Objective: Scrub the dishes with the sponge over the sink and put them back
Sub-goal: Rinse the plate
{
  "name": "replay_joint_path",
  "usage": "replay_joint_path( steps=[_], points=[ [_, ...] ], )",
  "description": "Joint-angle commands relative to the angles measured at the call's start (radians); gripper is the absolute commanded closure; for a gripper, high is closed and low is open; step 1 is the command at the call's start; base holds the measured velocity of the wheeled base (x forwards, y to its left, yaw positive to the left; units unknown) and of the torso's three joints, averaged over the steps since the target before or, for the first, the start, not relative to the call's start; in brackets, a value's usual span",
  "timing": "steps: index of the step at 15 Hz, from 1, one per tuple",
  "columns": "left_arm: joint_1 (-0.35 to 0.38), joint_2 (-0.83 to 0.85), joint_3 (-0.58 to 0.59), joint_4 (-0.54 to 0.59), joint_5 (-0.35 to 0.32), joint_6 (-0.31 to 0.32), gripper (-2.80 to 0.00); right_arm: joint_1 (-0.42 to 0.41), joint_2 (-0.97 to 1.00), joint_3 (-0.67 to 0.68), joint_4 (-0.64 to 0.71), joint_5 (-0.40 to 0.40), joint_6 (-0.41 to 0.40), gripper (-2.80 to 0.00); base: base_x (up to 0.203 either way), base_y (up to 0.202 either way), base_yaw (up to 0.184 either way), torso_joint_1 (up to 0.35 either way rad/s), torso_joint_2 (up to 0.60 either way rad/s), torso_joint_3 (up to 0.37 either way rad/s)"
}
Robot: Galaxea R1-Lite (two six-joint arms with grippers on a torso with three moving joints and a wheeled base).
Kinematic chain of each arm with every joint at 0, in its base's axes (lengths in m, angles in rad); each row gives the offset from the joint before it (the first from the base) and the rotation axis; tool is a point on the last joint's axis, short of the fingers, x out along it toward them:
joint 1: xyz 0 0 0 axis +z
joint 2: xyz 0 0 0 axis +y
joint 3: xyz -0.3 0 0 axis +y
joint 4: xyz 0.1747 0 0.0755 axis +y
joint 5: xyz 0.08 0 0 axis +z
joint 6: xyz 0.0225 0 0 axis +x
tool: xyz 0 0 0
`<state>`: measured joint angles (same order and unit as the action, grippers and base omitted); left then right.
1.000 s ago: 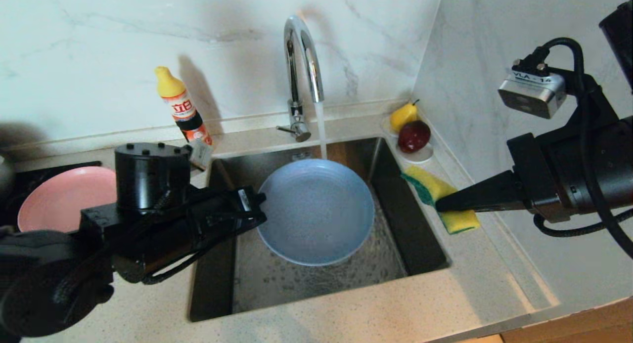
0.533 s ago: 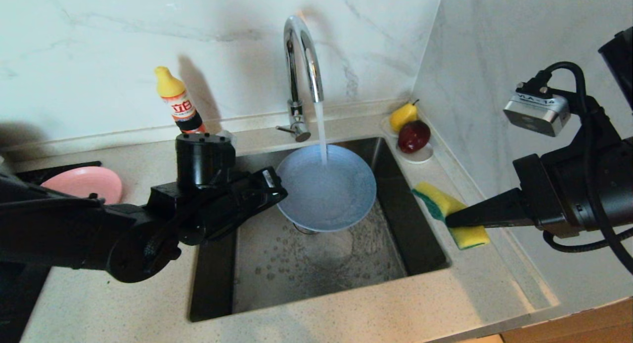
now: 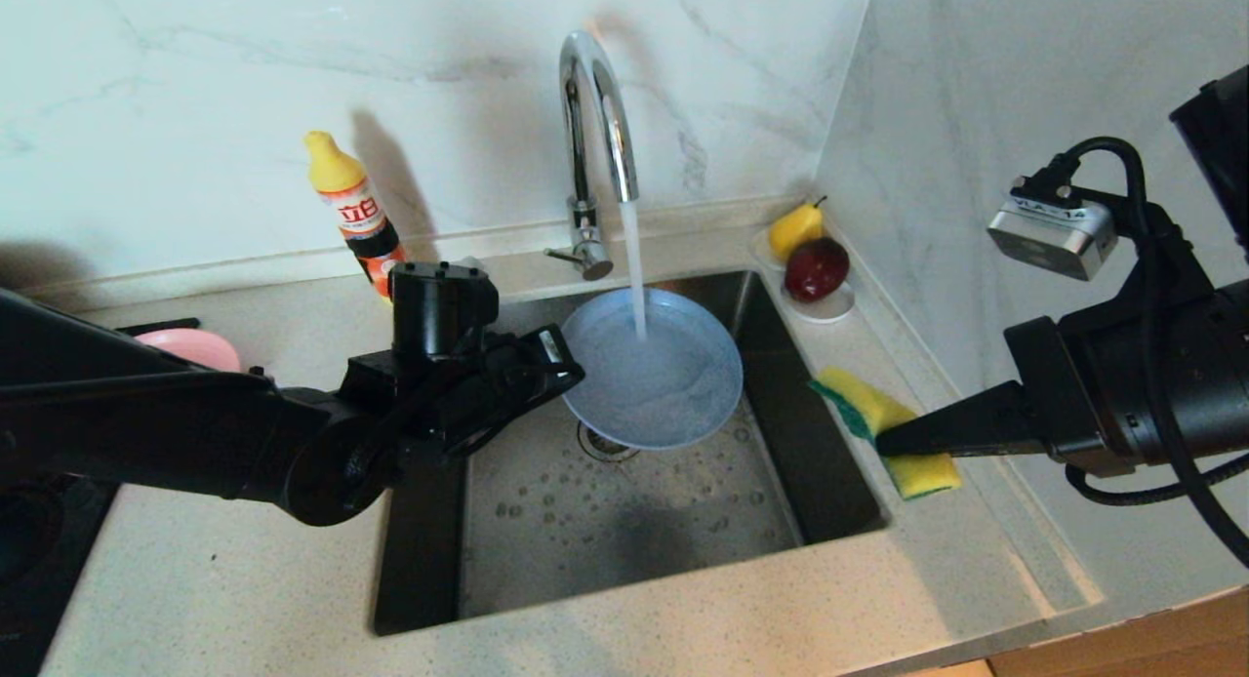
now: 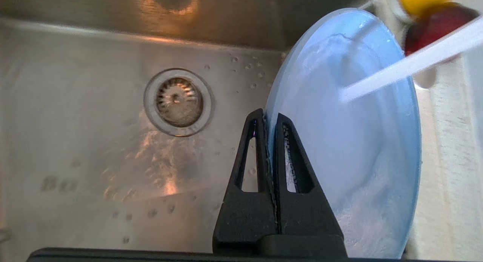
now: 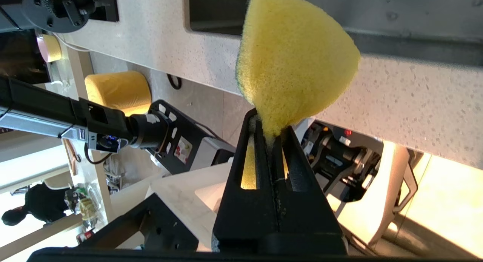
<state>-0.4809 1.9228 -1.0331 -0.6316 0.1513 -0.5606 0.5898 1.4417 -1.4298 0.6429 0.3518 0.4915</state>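
Observation:
My left gripper (image 3: 564,363) (image 4: 266,120) is shut on the rim of the light-blue plate (image 3: 656,379) (image 4: 351,141), holding it tilted over the sink (image 3: 624,521) (image 4: 75,141). Water from the tap (image 3: 597,121) runs onto the plate's face, which shows suds. My right gripper (image 3: 883,441) (image 5: 268,128) is shut on the tail of the yellow sponge (image 3: 883,418) (image 5: 294,62), held above the counter to the right of the sink, apart from the plate. A sliver of the pink plate (image 3: 190,345) shows at the far left behind my left arm. The bowl is out of view.
A yellow-capped detergent bottle (image 3: 353,209) stands on the counter behind the sink's left corner. A white saucer (image 3: 825,306) with a yellow pear (image 3: 795,226) and a dark red fruit (image 3: 816,267) sits in the back right corner. The strainer drain (image 4: 177,101) lies under the plate.
My left arm has carried the blue plate away from me, under the running water, and tilted it. The right gripper with the sponge shifted slightly down and right.

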Motion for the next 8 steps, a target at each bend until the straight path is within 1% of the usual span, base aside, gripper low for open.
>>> replay_joint_path(
  steps=[1, 2, 4, 5, 7, 8],
  points=[
    [0.021, -0.018, 0.023, -0.001, 0.011, 0.006, 0.00, 0.001, 0.002, 0.015, -0.014, 0.005, 0.002, 0.00, 0.000, 0.000, 0.000, 0.000, 0.00, 0.000],
    [0.033, -0.033, 0.043, -0.002, 0.013, 0.028, 0.00, 0.001, 0.003, 0.021, -0.015, 0.007, 0.003, 0.00, 0.000, 0.000, 0.000, 0.000, 0.00, 0.000],
    [0.054, -0.066, 0.089, -0.010, 0.019, 0.119, 0.00, 0.001, 0.005, 0.026, -0.016, 0.009, 0.002, 0.00, 0.000, 0.000, 0.000, 0.000, 0.00, 0.000],
    [0.068, -0.086, 0.101, -0.011, 0.032, 0.153, 0.00, 0.001, 0.006, 0.025, -0.016, 0.009, 0.002, 0.00, 0.000, 0.000, 0.000, 0.000, 0.00, 0.000],
    [0.108, -0.120, 0.119, -0.018, 0.081, 0.247, 0.00, 0.001, 0.011, 0.026, -0.016, 0.007, 0.002, 0.00, 0.000, 0.000, 0.000, 0.000, 0.00, 0.000],
    [0.129, -0.137, 0.141, -0.042, 0.095, 0.297, 0.00, 0.001, 0.012, 0.029, -0.016, 0.008, 0.002, 0.00, 0.000, 0.000, 0.000, 0.000, 0.00, 0.000]
  ],
)
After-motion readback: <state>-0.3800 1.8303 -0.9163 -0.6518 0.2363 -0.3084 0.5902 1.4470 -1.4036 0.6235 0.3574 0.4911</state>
